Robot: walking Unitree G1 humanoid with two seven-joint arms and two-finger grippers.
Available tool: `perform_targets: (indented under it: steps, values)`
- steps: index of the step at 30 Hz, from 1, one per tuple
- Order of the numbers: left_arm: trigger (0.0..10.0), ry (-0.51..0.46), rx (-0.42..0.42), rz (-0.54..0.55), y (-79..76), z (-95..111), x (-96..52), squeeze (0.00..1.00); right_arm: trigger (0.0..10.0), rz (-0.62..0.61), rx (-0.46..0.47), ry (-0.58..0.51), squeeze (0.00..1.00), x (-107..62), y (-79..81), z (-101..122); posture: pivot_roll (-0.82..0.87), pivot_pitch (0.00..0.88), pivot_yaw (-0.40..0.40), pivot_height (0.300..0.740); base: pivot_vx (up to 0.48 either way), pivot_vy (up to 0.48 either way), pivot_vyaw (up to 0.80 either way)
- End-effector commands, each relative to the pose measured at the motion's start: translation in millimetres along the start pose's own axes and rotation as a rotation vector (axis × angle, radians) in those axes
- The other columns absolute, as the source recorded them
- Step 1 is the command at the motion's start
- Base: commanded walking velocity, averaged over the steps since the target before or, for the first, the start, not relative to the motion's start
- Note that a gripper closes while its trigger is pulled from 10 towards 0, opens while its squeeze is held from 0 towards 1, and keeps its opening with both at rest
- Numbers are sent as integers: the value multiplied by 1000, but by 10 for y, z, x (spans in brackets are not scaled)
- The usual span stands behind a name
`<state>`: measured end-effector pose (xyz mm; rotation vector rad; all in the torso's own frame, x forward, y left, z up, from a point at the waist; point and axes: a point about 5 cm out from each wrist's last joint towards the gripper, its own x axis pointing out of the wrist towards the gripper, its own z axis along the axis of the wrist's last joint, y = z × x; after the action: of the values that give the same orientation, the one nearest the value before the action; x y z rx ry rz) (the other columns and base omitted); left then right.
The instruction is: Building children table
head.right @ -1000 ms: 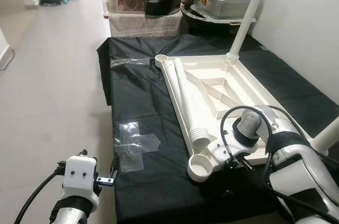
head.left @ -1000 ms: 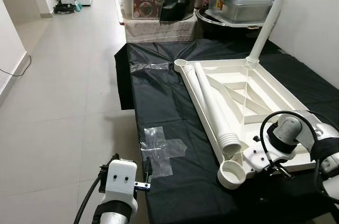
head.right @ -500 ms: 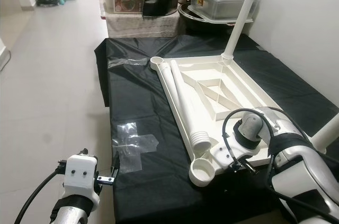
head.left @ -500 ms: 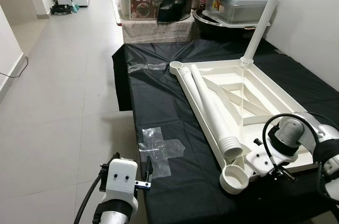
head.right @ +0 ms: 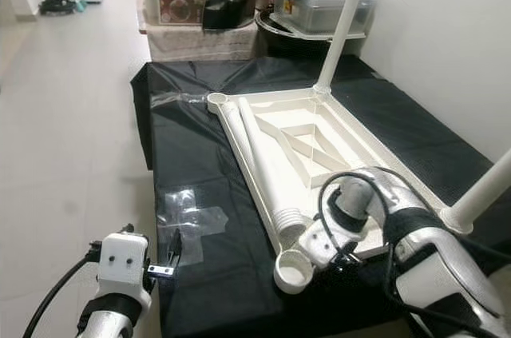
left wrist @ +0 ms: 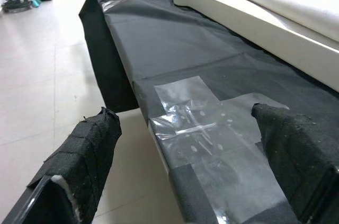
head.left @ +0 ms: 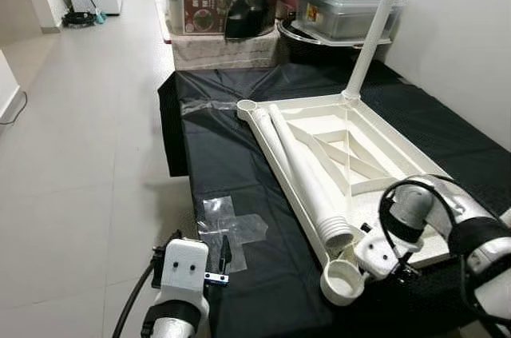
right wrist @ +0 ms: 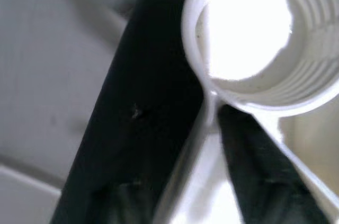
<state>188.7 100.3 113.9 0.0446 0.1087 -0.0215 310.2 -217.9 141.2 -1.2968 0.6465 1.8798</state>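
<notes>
White plastic children's table (head.left: 351, 142) lies upside down on black-covered tabletop (head.left: 231, 154), one leg (head.left: 375, 22) upright at far corner, loose leg (head.left: 307, 178) lying along frame.

Head view: right end effector (head.left: 369, 262) at near corner socket (head.left: 342, 282); left end effector (head.left: 223, 254) idles beside tabletop's near edge.

Left wrist view: fingers (left wrist: 85, 150) spread, nothing held, clear tape (left wrist: 212, 139) ahead.

Right wrist view: threaded socket (right wrist: 254, 33) close; fingers clamp frame rib, I judge.

Next probably: seat loose leg. Socket lies short of front edge; open floor left.
</notes>
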Motion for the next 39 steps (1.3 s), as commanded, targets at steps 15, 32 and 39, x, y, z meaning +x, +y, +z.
perform_targets:
  steps: [15,32,39]
  values:
    - [10000,16,-8,-15,-43,-52,10,0,10000,-95,31,41,0,-482,-59,6,25,17,-55,740,0,0,0]
    - [10000,11,-1,-14,-22,-53,36,0,10000,-368,214,130,0,-1279,-177,-24,22,17,-54,740,0,0,0]
    - [10000,-21,14,-18,-14,-15,40,0,10000,-915,300,-168,0,-1647,-561,179,28,11,-53,740,0,0,0]
